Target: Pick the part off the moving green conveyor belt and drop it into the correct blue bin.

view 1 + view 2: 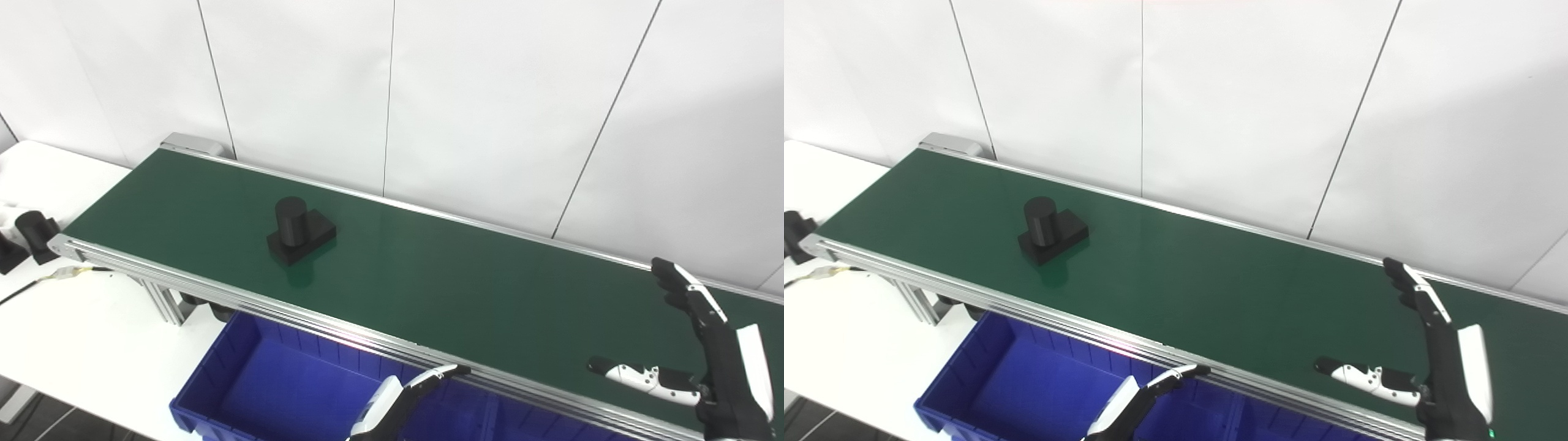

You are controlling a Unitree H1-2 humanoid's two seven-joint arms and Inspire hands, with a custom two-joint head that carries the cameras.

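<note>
The part (pixel 299 229) is black, a short upright cylinder on a flat rectangular base. It stands on the green conveyor belt (pixel 429 275), toward its left end. My right hand (pixel 704 349) is open over the belt's right end, fingers straight up and thumb out to the left, far from the part. My left hand (pixel 398 401) shows only extended fingers at the bottom edge, over the blue bin (pixel 245 373) in front of the belt, and holds nothing.
A second blue bin (pixel 520 422) adjoins the first at the bottom edge. The belt's aluminium front rail (pixel 257 300) runs between bins and belt. Black parts (pixel 30 236) and a cable lie on the white table at left. A white panel wall stands behind.
</note>
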